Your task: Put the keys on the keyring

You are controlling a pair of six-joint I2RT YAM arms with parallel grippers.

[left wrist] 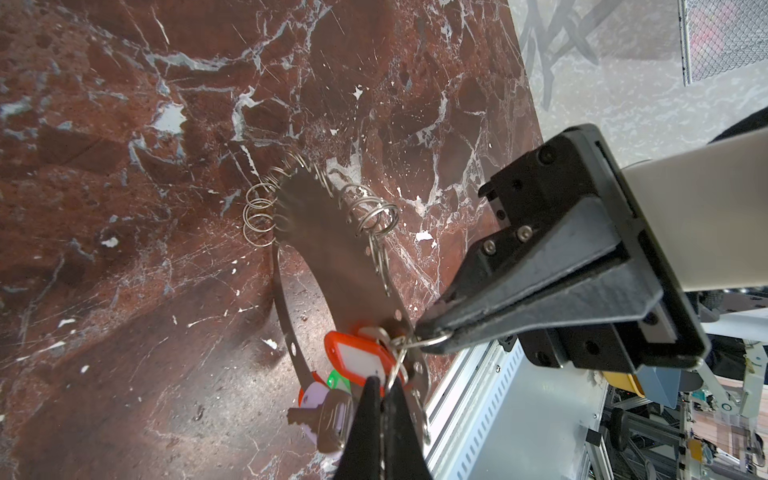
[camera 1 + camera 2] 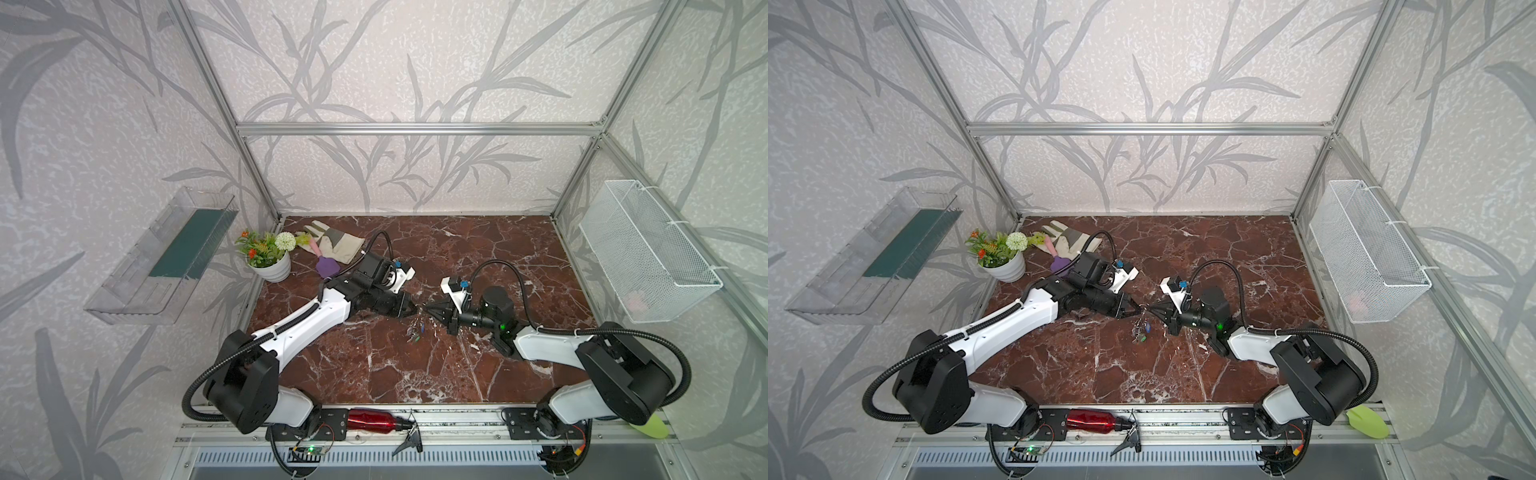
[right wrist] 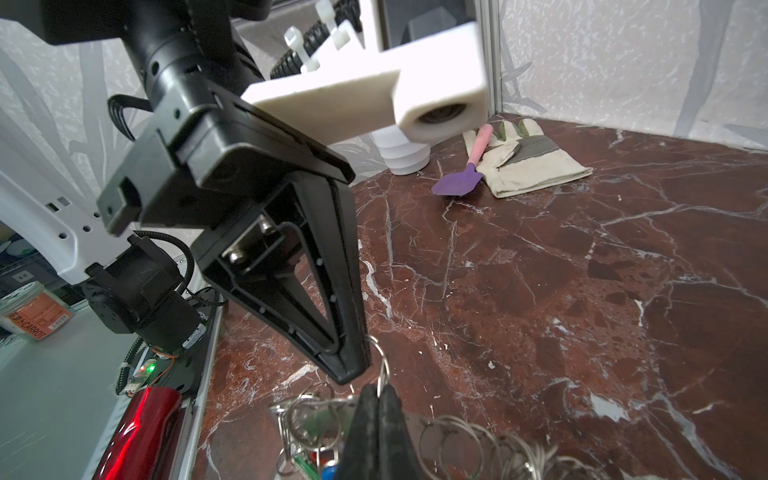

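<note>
jaws together on both arms — left gripper (image 1: 384, 383) and right gripper (image 1: 427, 334) each pinch split ring (image 1: 415, 343) wire, tip near tip. keyring (image 1: 332, 249) hangs there above the table (image 1: 124, 124), keys (image 1: 328, 415) bunched alongside; advise gentle, opposed spreading — a slip drops everything.

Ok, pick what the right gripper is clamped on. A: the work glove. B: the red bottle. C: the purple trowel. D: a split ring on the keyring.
D: in the left wrist view the right gripper is shut on a split ring at the end of the keyring, beside a red-orange key tag.
</note>
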